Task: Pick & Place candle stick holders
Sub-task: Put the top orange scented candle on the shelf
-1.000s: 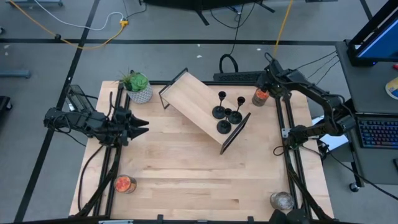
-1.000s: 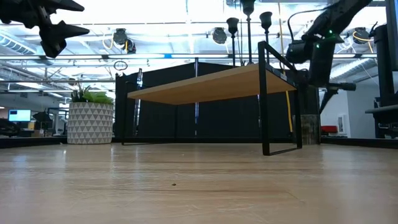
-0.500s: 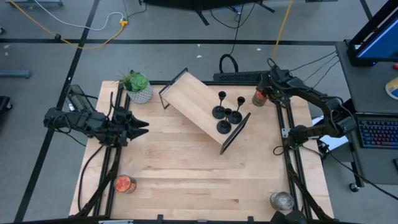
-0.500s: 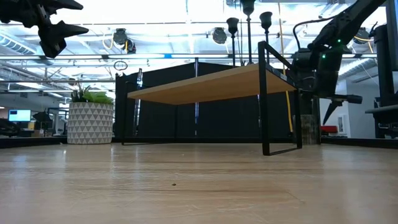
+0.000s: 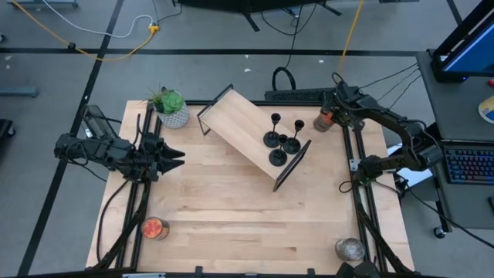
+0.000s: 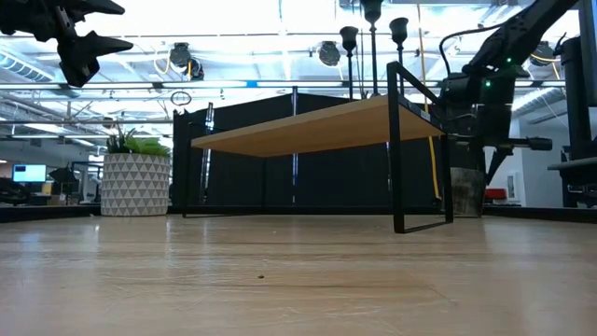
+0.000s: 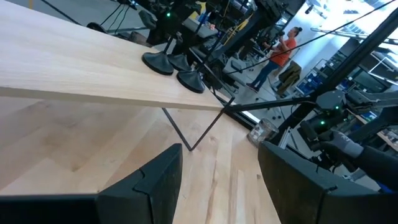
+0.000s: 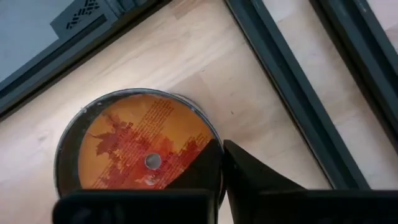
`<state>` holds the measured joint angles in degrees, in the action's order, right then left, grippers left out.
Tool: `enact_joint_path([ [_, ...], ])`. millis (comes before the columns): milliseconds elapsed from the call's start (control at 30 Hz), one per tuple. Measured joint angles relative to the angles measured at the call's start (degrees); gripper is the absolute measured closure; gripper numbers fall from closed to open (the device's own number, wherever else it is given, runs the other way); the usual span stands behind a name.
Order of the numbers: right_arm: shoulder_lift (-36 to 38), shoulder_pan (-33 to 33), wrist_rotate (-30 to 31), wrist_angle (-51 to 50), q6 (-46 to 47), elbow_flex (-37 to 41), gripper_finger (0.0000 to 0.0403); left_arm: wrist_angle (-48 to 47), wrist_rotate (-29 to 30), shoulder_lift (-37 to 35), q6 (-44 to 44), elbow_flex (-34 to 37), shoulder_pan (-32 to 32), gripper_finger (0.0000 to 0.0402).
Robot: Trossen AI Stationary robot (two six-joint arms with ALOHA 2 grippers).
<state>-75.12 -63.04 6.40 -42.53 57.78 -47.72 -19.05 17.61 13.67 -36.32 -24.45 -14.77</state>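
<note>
Candle stick holders (image 5: 281, 140) stand clustered on shelf (image 5: 243, 127), right end. Right hand (image 5: 333, 116) over orange candle jar (image 8: 140, 149); finger state: closed. Left hand (image 5: 171, 156) released, idle at worktop (image 5: 231, 208) left. Advice: redirect right hand onto stem, descend vertically.

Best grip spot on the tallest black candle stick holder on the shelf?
Take the tallest black candle stick holder by its thin upright stem, below the cup. Approach from the far-left open shelf side; other holders crowd its right and near sides, and the flat base offers the jaws nothing.

Two dark jointed arms (image 5: 100, 149) trailing black cables.
</note>
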Motion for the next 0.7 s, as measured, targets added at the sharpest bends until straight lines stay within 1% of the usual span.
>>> enact_joint_path([
  [233,1.9,0.5,1.6,-1.8,-0.7,0.1,0.0401,0.0,0.0,0.0,0.0,0.0,0.0,0.0185],
  [567,10.9,0.7,4.0,-5.7,-1.6,0.3,0.0402,0.1,-0.1,0.0,0.0,0.0,0.0,0.0185],
  [700,14.6,1.9,3.9,-7.6,-2.1,0.3,0.0402,2.3,0.0,0.1,1.3,0.0,0.0,0.0185],
])
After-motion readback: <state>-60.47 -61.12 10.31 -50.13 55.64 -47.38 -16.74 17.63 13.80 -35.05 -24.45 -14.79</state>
